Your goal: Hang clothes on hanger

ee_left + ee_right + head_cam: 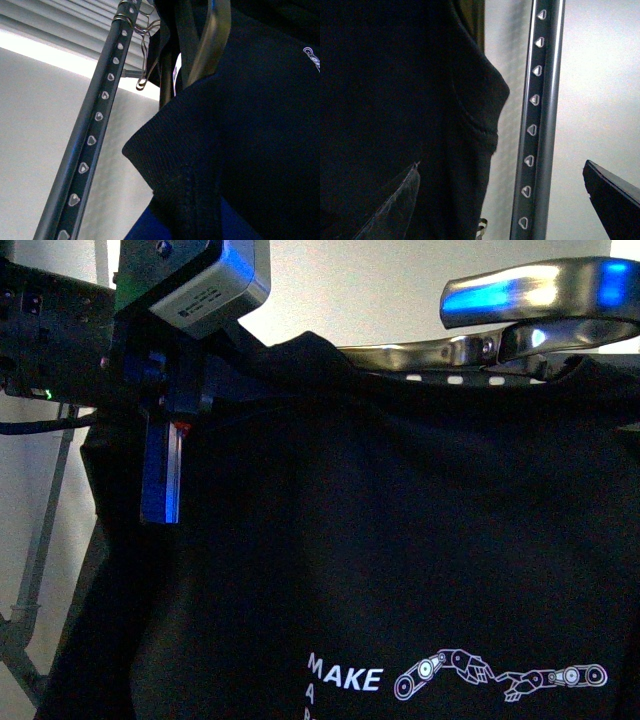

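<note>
You see the black T-shirt fill most of the front view. It hangs straight down, and its top edge is up by the dark grey rail, which peeks out just above the cloth. Low on the shirt you can read the white word MAKE. Beside it is a drawing of two robot arms reaching toward each other. Your left claw is at the shirt's upper left edge, with a blue finger pointing down against the cloth. In the left wrist view the cloth lies right over blue parts of the claw, but you cannot tell if it is pinching the shirt or not. Your right claw is up by the top right of the shirt, close to the rail. In the right wrist view its two fingers stand wide apart, one in front of the shirt and one out past the rail. The rail's heart-shaped holes run in a row between them. A grey leg of the rack shows at the far left of the front view.
</note>
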Robot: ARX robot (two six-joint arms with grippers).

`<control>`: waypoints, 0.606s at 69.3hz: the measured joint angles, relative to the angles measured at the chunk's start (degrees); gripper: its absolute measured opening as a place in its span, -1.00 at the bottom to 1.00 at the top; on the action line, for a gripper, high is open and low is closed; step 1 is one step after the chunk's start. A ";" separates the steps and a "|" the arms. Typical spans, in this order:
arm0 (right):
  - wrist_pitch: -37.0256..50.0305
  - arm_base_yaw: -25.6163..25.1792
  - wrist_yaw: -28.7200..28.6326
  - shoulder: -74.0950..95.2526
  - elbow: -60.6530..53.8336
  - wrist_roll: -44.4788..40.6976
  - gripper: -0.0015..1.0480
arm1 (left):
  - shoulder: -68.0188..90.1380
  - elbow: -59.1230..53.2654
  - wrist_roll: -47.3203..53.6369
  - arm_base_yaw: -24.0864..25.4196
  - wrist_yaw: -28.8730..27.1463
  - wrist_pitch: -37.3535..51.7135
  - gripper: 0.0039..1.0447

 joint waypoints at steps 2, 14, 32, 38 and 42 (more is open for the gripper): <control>-0.04 0.37 0.42 0.42 0.22 0.17 0.86 | 0.00 0.00 0.02 0.00 0.02 0.00 -0.93; 0.52 2.36 4.28 4.94 3.58 2.58 0.86 | 0.00 0.00 0.02 0.00 0.00 0.00 -0.93; 2.91 4.09 8.61 10.78 7.61 7.74 0.64 | 0.00 0.00 0.02 0.04 -0.83 0.00 -0.93; 3.56 4.52 9.01 11.47 7.61 8.50 0.37 | 0.00 0.00 0.02 0.07 -1.03 0.00 -0.93; 3.61 4.61 8.96 11.78 7.61 9.11 0.20 | 0.00 0.00 0.02 0.09 -1.09 0.00 -0.93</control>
